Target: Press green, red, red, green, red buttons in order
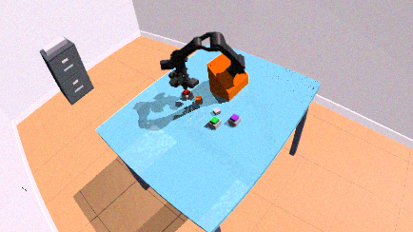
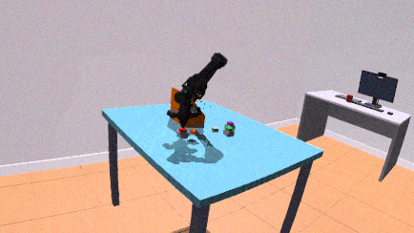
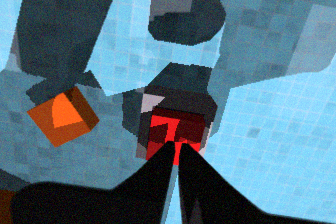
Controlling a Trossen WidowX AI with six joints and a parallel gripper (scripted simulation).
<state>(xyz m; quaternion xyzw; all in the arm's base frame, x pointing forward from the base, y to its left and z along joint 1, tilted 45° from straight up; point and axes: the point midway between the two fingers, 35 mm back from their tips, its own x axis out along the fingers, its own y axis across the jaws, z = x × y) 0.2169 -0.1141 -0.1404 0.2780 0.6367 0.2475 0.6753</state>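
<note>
Two fingers of the tool (image 3: 176,146) are standing nearly together and holding nothing, and I am aiming their tips at the near edge of the red button (image 3: 179,131), which is sitting on the tabletop (image 1: 247,164) beside the orange block (image 3: 63,115). I judge I am doing a red press. To do it well, I am planning to push straight down on the middle of the cap until it bottoms out, then lift cleanly, keeping away from the orange block. The green button (image 1: 215,122) is waiting well apart.
</note>
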